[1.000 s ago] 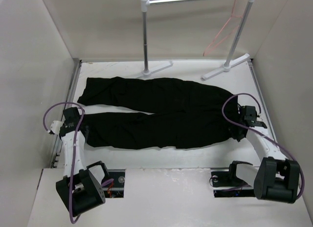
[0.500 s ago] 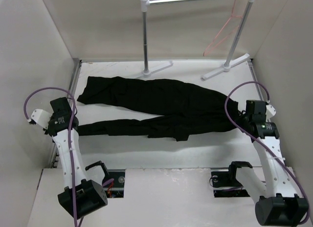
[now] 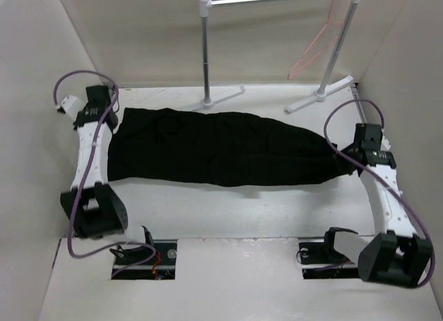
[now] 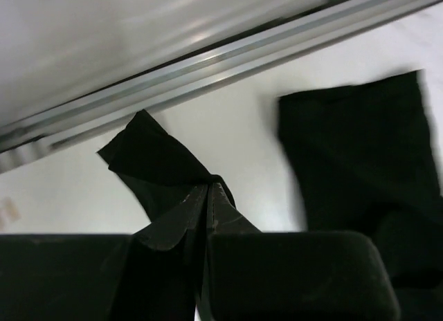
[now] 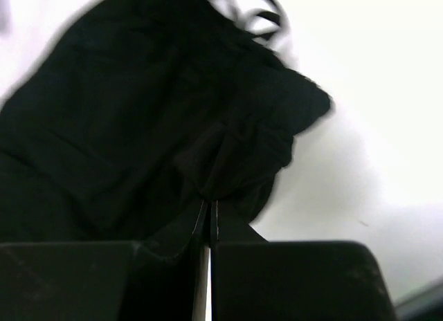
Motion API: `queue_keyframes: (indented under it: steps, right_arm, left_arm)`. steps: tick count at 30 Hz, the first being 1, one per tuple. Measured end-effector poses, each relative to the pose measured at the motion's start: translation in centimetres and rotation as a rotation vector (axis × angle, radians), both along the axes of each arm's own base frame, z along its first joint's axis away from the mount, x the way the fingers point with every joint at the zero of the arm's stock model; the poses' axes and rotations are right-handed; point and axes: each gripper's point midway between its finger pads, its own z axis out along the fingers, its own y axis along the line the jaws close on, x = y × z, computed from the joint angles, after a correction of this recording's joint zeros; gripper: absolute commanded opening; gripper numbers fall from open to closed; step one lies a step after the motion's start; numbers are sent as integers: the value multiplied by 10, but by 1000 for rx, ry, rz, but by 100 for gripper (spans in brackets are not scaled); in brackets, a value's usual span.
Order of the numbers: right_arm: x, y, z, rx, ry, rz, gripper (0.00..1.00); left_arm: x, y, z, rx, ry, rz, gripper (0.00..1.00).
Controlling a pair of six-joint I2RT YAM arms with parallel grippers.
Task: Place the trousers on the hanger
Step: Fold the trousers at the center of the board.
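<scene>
Across your table [image 3: 277,210] the trousers [image 3: 221,148] lie stretched left to right. On the rack [image 3: 205,51] behind hangs the hanger [image 3: 315,48]. Your left gripper [image 4: 210,189] is clamped on their left end, your right gripper [image 5: 210,205] on their right end.

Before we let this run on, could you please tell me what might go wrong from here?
1. The left gripper pinches only a corner of the trousers; it may slip out on lifting.
2. The right gripper likewise holds just a small bunched fold.
3. The hanger hangs on the rack beside its right post, so the long cloth could snag there.
</scene>
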Motion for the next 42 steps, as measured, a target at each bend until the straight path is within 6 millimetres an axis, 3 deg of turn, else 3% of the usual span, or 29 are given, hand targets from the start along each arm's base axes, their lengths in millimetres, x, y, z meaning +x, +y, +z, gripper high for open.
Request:
queue_keyframes:
  steps: [6, 10, 12, 14, 16, 19, 21, 24, 26, 28, 30, 32, 35, 37, 39, 42]
  right_arm:
    - [80, 1, 8, 77, -24, 28, 1]
    - [147, -5, 8, 105, -34, 37, 3]
    - [180, -10, 5, 107, -40, 35, 19]
    - [209, -18, -2, 102, -45, 22, 45]
    - [227, -23, -13, 92, -38, 9, 56]
    - [230, -25, -24, 81, -12, 1, 62]
    - [229, -22, -21, 69, -19, 7, 63]
    - [213, -8, -8, 47, -62, 39, 60]
    - [186, 6, -1, 40, -87, 65, 49]
    - [154, 21, 3, 41, -108, 92, 21]
    - [127, 31, 1, 61, -126, 101, 12]
    - [107, 34, -8, 81, -130, 87, 15]
    - [81, 32, -33, 118, -91, 48, 42]
    - [71, 24, -49, 142, -56, 11, 54]
    - [68, 16, -61, 164, -31, -22, 59]
    - [74, 11, -75, 190, -13, -51, 62]
  left_arm:
    - [125, -2, 3, 11, -46, -90, 0]
    - [203, -5, -14, 15, -72, -147, 3]
    - [234, -7, -28, 22, -76, -173, 16]
    - [260, -6, -45, 23, -85, -200, 33]
    - [271, -7, -63, 4, -80, -221, 47]
    - [271, -9, -81, -22, -58, -244, 53]
    - [268, -10, -80, -31, -65, -253, 54]
    - [240, -16, -75, -48, -57, -259, 56]
    - [202, -24, -71, -74, -54, -251, 56]
    - [161, -35, -68, -118, -66, -242, 56]
    - [125, -45, -70, -181, -100, -228, 57]
    - [99, -48, -81, -245, -124, -199, 63]
    - [71, -47, -115, -317, -114, -143, 69]
    - [58, -49, -141, -363, -94, -119, 72]
    - [55, -55, -156, -400, -86, -117, 73]
    - [71, -58, -164, -427, -124, -133, 73]
